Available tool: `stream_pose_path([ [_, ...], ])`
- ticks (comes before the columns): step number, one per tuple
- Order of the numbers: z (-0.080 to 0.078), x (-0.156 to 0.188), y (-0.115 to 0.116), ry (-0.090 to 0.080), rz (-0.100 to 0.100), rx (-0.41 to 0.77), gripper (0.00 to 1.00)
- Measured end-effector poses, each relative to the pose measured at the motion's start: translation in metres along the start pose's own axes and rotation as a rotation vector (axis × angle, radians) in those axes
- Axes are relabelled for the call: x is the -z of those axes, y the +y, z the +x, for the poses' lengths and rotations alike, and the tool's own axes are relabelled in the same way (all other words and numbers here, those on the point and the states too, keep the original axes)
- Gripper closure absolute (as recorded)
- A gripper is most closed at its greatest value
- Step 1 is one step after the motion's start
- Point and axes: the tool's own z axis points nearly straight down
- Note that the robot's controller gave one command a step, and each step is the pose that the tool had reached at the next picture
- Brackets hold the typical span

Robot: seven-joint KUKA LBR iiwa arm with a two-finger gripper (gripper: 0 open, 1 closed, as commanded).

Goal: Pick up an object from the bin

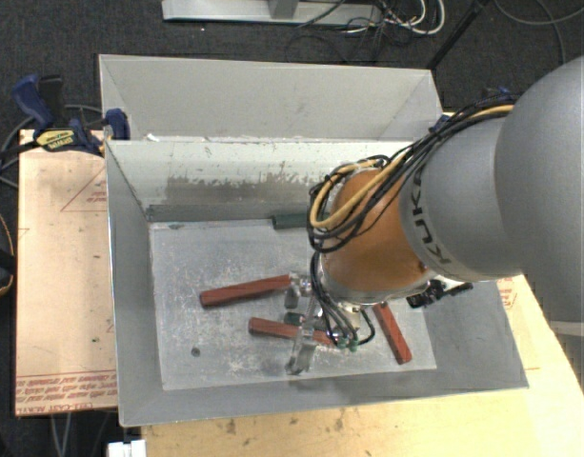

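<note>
We see the gripper (299,329) low over the floor of the bin (130,284), toward the near wall and a little right of the middle, hanging below the arm's orange cover (368,246). Its two pale metal fingers (299,358) stand apart, one toward the far wall and one toward the near wall. The right end of a short reddish-brown stick (271,327) lies between them. We cannot tell whether either finger touches the stick, and the wires and small parts crowded round the wrist make it hard to see where that end stops. The stick lies flat on the floor, its left end pointing toward the left wall. Just beyond it, toward the far wall, a longer reddish-brown stick (244,291) lies at a slight slant. Its right end runs up to the far finger, and we cannot say if they meet. A third reddish-brown stick (396,339) lies right of the gripper, toward the near right corner, with its upper end hidden under the cover. At the foot of the far wall a dark green piece (290,221) is cut off on its right by the cover and the loop of cables (334,193). The grey arm (520,179) hides much of the bin's right side.
</note>
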Motion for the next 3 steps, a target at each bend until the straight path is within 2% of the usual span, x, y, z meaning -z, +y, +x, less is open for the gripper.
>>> stream_pose_path([
  [1,0.003,-0.002,-0.018,0.004,0.003,-0.107,0.00],
  [2,-0.011,-0.033,-0.008,0.003,0.003,-0.204,0.00],
  [3,-0.011,-0.033,-0.008,0.003,0.003,-0.202,0.00],
])
